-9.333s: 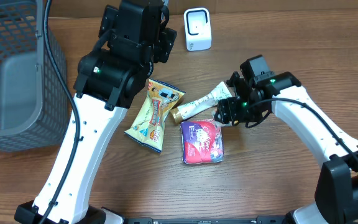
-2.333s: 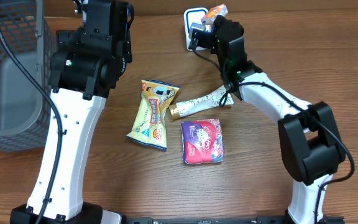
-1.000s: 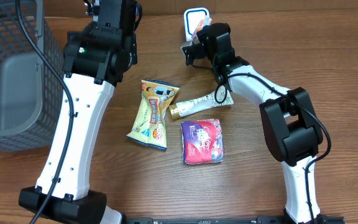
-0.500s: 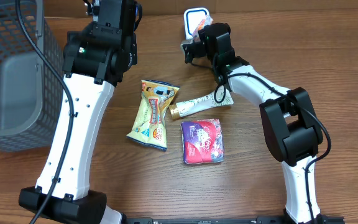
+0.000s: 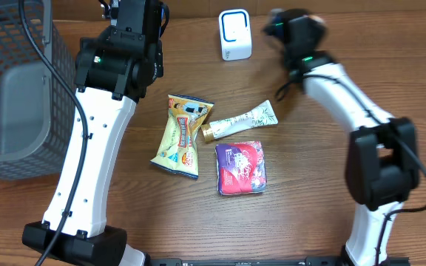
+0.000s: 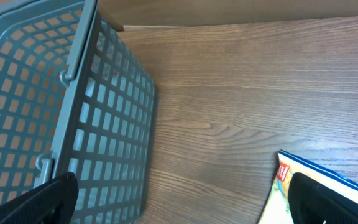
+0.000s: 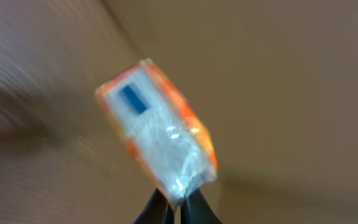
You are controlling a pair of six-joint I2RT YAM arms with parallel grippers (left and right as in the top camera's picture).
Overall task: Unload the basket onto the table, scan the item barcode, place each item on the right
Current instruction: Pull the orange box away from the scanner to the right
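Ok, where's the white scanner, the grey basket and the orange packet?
white scanner (image 5: pixel 235 35), overhead view, middle of its front face.
grey basket (image 6: pixel 107 134), left wrist view, on its mesh side wall.
orange packet (image 7: pixel 160 140), right wrist view, its pale middle.

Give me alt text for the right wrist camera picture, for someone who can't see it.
The right gripper is shut on the lower corner of a small orange-edged packet with a pale face and a blue mark. Everything behind is blurred brown.
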